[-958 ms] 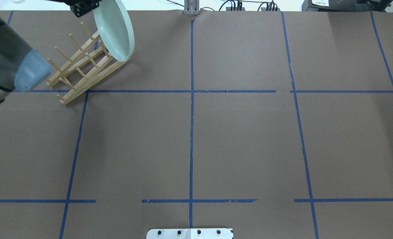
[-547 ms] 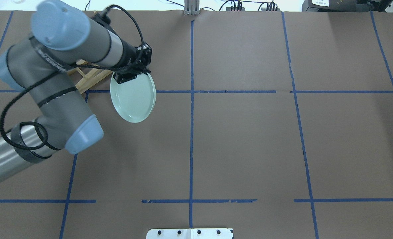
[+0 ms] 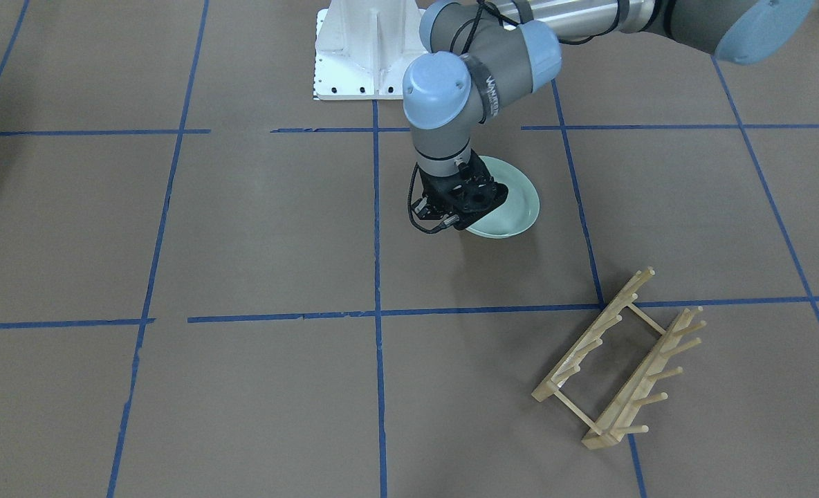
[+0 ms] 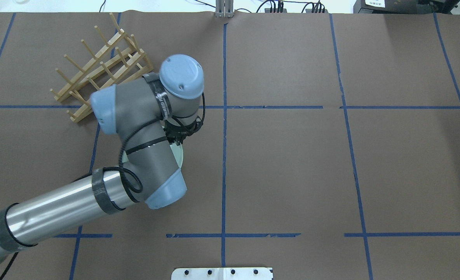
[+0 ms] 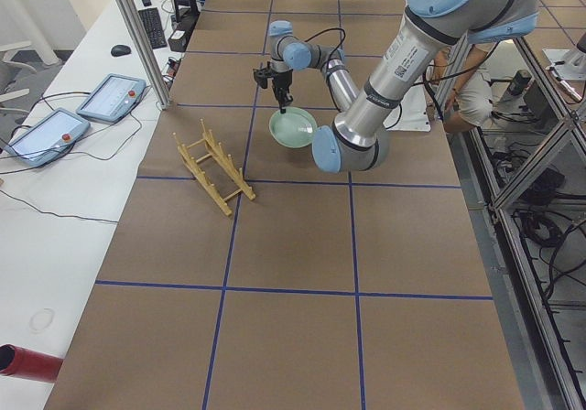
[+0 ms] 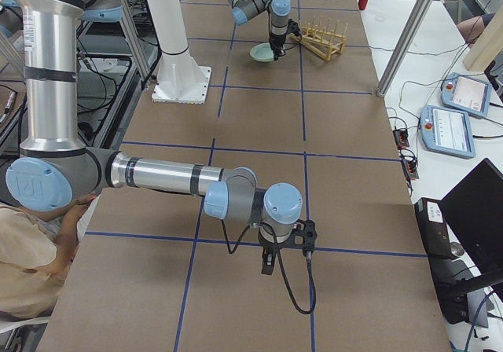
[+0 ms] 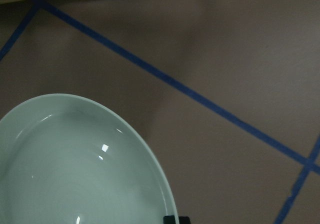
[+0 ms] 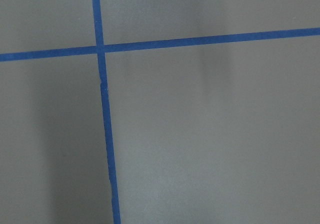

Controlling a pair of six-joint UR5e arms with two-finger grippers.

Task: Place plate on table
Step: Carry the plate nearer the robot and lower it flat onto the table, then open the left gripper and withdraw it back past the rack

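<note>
- Wooden peg rack (image 3: 617, 360): light wood, two rails of slanting pegs joined by thin cross-rods.
- White mounting base (image 3: 364, 52): a flat bolted plate carrying a column.
- Teach pendants (image 5: 110, 96): two, lying on the side bench with cables attached.
- Red cylinder (image 5: 27, 362): lying at the bench's near end.

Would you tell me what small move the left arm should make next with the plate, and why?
Probably lower the left claw a touch. It grips the plate by its rim, low over the table; the plate looks tilted, and I cannot tell whether it rests flat.
</note>
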